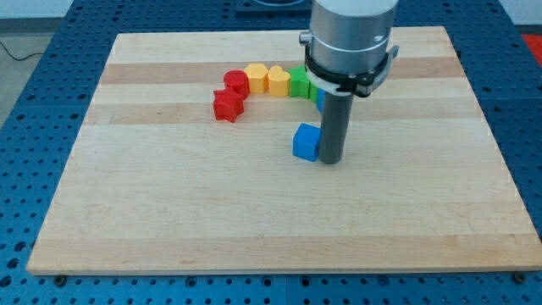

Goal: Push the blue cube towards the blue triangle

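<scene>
Noted on pale wooden surface [169,212]: small blue cube [305,141] near the centre, touching my tip [330,161] at its view-right side. Tool [331,127]: plain dark rod, no jaws, so nothing spread, pressed together or pinching.

Blue triangle [319,97] judged to be the blue sliver behind the rod, just beside the green block [298,82] ending the row of coloured blocks. Shape mostly hidden.

Judged poorly placed for the push: from here, cube sent towards the view's left. Advised: circle to the cube's bottom side, then push towards the view's top and slightly right, centred to prevent spin. Stop short of the row.

Ample open room below and to both sides. Edges well apart.
</scene>
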Motion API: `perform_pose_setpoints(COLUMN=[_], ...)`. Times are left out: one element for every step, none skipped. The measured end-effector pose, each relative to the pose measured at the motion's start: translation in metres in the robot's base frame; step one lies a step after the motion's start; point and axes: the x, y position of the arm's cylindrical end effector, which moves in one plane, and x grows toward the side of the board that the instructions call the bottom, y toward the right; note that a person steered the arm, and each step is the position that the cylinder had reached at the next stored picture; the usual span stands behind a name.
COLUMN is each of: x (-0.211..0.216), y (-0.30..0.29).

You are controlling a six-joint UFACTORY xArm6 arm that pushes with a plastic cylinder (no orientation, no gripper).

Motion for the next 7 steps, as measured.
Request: perform_pose_setpoints(x=[0.008, 0.008, 0.013, 0.006, -0.005, -0.016, -0.018], y=[-0.028, -0.055, -0.07, -0.068, -0.048, -0.029, -0.014])
